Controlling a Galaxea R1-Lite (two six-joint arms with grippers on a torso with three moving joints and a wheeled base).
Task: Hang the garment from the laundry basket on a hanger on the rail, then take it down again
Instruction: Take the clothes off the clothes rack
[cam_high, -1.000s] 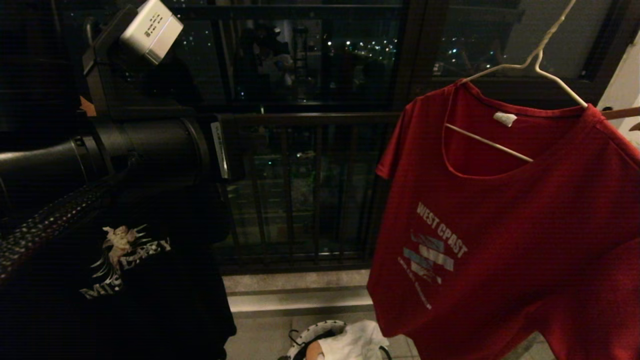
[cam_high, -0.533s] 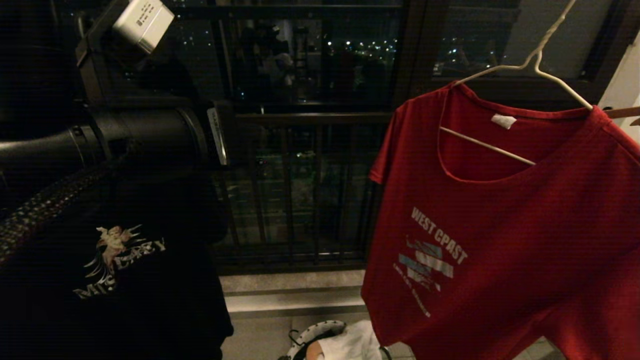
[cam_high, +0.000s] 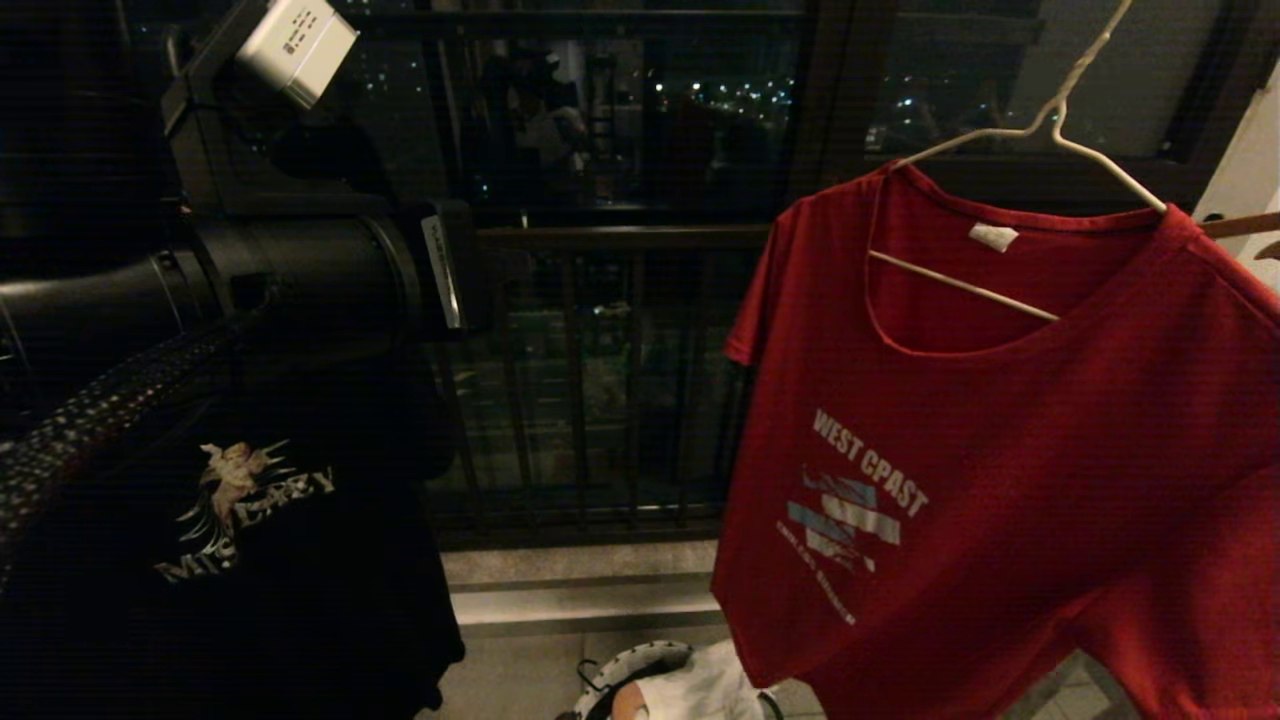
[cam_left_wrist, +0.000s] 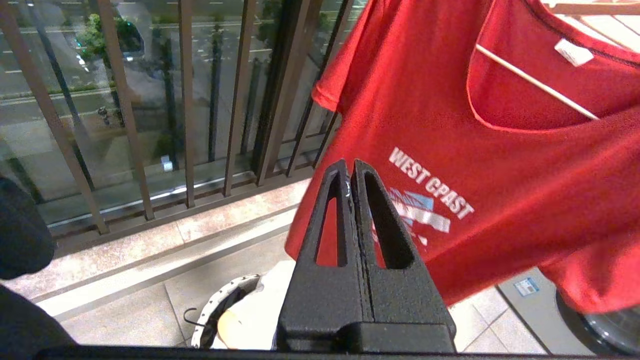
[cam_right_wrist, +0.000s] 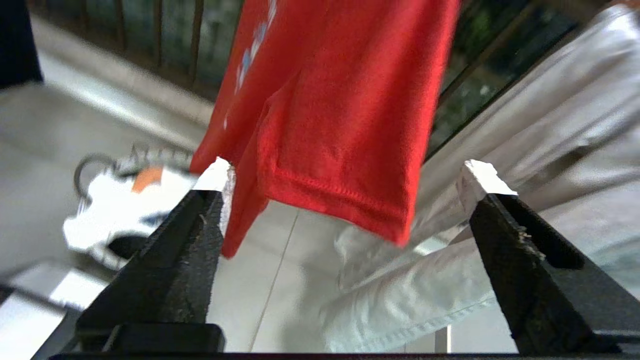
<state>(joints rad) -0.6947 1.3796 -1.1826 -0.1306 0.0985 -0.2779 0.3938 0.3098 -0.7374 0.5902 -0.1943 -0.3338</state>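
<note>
The garment (cam_high: 1000, 450), a red T-shirt with white "WEST COAST" print, hangs on the thin white wire hanger (cam_high: 960, 284) at the right of the head view. My left arm (cam_high: 290, 270) is raised at the upper left. Its gripper (cam_left_wrist: 349, 167) is shut on nothing and points at the garment (cam_left_wrist: 500, 150) from a short way off. My right gripper (cam_right_wrist: 347, 175) is open wide below the garment's hem (cam_right_wrist: 345, 100), holding nothing. The laundry basket (cam_high: 630, 665) stands on the floor beneath, with a white T-shirt (cam_high: 700, 690) in it.
A black T-shirt with pale print (cam_high: 240, 520) hangs at the left, under my left arm. A dark balcony railing (cam_high: 600, 380) and a stone sill run behind. A white garment (cam_right_wrist: 525, 165) hangs beside the red one. A wooden bar (cam_high: 1240, 225) shows at the right edge.
The red garment has swung a little to the left on its hanger. My left arm has stayed almost where it was.
</note>
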